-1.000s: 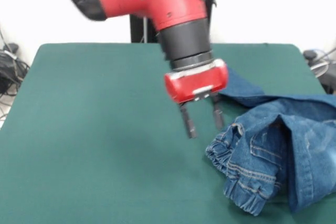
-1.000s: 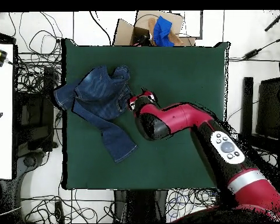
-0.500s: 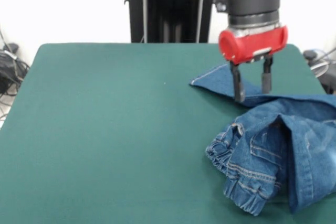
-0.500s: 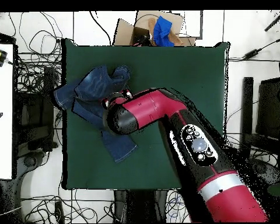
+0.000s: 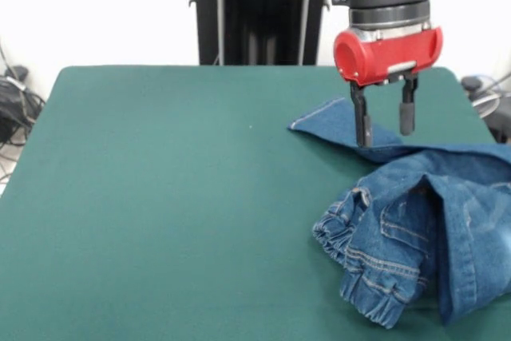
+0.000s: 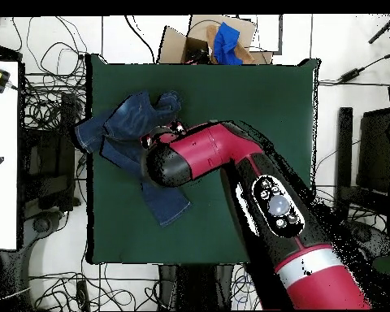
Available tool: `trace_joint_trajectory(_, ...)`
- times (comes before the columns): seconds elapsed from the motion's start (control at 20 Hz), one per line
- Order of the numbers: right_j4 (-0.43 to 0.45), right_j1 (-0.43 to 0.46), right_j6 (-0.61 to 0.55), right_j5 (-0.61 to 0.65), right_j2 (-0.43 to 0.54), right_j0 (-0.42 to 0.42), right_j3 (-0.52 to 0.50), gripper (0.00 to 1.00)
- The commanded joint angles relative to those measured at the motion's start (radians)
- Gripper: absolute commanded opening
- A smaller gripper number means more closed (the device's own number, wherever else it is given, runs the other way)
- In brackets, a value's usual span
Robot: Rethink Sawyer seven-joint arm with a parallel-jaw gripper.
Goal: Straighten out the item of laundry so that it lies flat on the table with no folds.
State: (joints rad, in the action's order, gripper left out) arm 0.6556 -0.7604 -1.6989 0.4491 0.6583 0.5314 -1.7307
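Observation:
The item of laundry is a small pair of blue denim jeans, crumpled at the right side of the green table, with the waistband bunched toward the front and one leg stretched flat toward the back. In the overhead view the jeans lie at the table's left edge, one leg reaching toward the bottom, and the red arm covers part of them. My gripper hangs open high above the crumpled part, with nothing between its fingers.
Beyond the table's top edge in the overhead view stands a cardboard box with blue cloth in it. Cables lie on the floor around the table. A white surface lies to the left.
The gripper swung from the table's middle over to the jeans' crumpled part, then rose slightly. It stays open. The jeans have not moved.

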Motion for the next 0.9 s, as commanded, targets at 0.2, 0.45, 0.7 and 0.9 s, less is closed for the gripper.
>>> trace_joint_trajectory(0.2, -0.009, 0.090, -0.001, 0.075, -0.049, -0.004, 0.079, 1.00)
trace_joint_trajectory(0.45, 0.008, 0.218, 0.115, 0.114, -0.012, 0.018, 0.201, 1.00)
trace_joint_trajectory(0.7, 0.069, 0.378, 0.129, 0.026, -0.019, 0.016, 0.244, 1.00)
trace_joint_trajectory(0.9, 0.114, 0.391, 0.097, -0.057, -0.032, 0.010, 0.226, 1.00)
